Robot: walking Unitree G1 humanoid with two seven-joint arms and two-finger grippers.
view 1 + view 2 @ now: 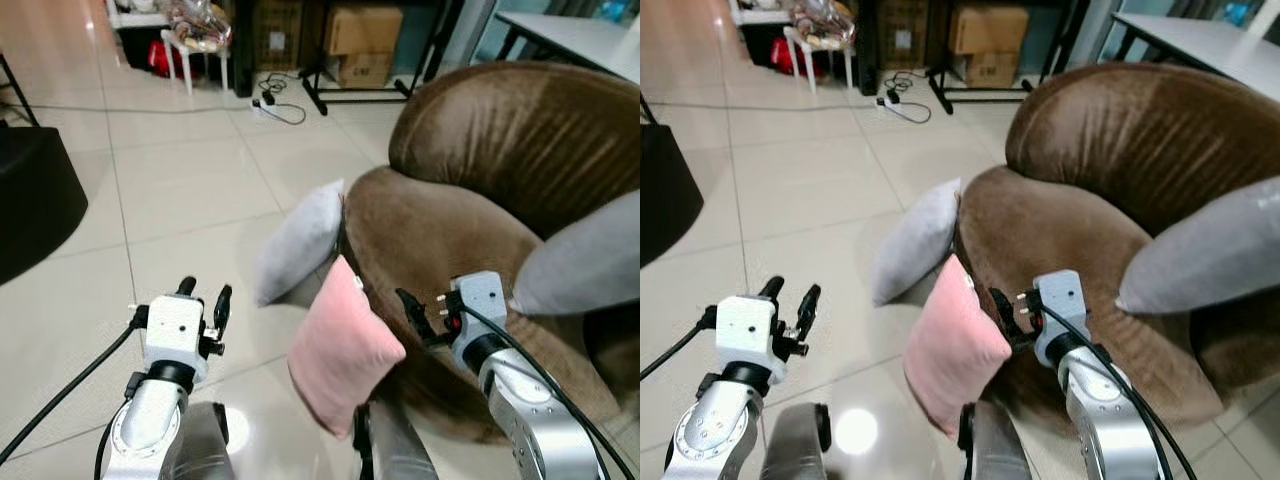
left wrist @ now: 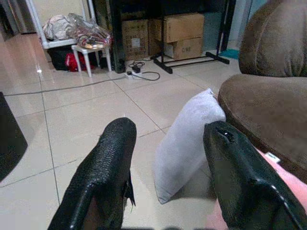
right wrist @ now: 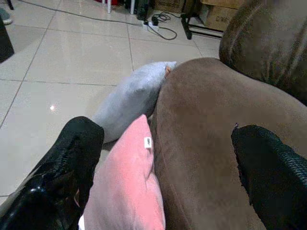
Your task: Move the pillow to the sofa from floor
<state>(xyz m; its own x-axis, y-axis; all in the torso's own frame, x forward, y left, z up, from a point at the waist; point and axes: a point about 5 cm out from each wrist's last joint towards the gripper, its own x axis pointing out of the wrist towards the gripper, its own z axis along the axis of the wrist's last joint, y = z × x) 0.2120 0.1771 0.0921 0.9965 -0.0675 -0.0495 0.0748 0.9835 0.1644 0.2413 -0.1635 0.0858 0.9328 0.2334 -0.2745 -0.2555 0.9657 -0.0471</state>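
Against the sofa [image 1: 470, 220], pink pillow [image 1: 343, 350] on edge, leaning upright

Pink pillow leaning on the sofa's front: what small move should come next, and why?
Probably bring both open pincers inward and down around the pink pillow. It stands on the floor against the brown sofa, between the left pincer and the right pincer, and neither touches it. The grey pillow on the floor lies farther off.
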